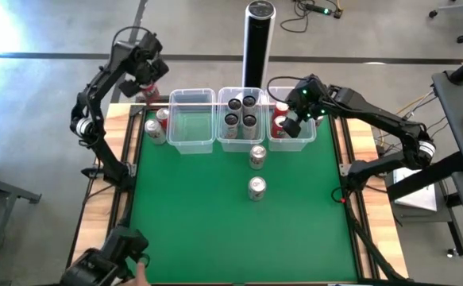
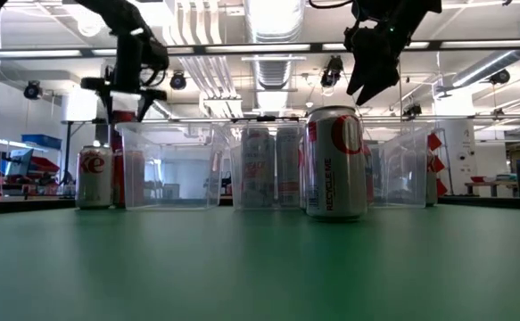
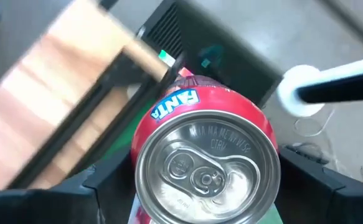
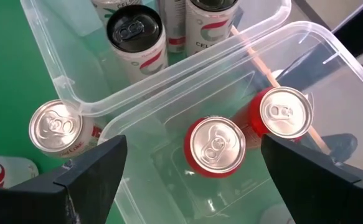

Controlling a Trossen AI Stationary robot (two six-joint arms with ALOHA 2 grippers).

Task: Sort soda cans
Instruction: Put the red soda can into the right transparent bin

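The left gripper [image 1: 145, 75] is clenched on a red can [image 3: 206, 155], carried high above the table's [image 1: 215, 238] far-left corner, outside the row of bins, presumably on its way to join the other reds. Below it, one silver can and one red can stand on the green mat just beside the left bin [image 1: 191, 141], which looks empty and is likely meant for the silver ones. The middle bin [image 1: 242, 143] holds four dark-topped cans [image 1: 241, 111] packed upright in a square, that colour apparently finished. In front of it, two more silver cans [image 1: 256, 171] wait on the mat, one behind the other, both still unsorted. The right gripper [image 1: 295, 121] hovers over the right bin [image 1: 291, 143] with fingers [image 4: 91, 177] spread wide and nothing between them; two red cans [image 4: 215, 146] stand upright beneath it, so it has probably just made a drop there.
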